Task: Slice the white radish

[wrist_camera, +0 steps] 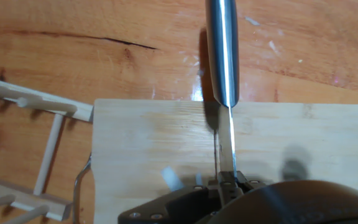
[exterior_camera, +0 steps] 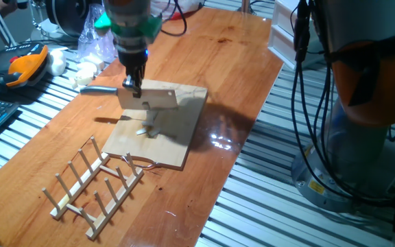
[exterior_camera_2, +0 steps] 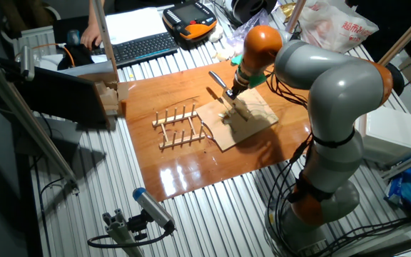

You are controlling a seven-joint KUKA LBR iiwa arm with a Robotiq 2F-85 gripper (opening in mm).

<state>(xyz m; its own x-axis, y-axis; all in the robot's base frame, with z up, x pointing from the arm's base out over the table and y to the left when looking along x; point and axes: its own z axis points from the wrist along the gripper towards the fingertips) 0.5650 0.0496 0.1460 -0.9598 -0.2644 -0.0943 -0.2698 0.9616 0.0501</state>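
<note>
In one fixed view, the robot's two-finger gripper (exterior_camera: 133, 85) stood over the pale rectangular wooden cutting board (exterior_camera: 184, 137) at centre frame, its fingers pinching the spine of a broad steel cleaver (exterior_camera: 155, 98) whose grey handle stuck out to the left. The blade hung level above the board, not yet touching anything, as far as could be told. Below it, near the middle of the board, lay the small white radish chunk (exterior_camera: 142, 131), seemingly with a couple of slices already cut from it. In the hand view the cleaver ran up the middle of the frame, edge-on, over the board, and bits of the radish showed beside it. The orange-brown wooden counter (exterior_camera: 238, 62) also carried a light wooden dish rack (exterior_camera: 94, 182) at lower left, just beside the board.

By my reading, the slicing was at an early stage: knife in hand and poised, with most of the cutting left.
</note>
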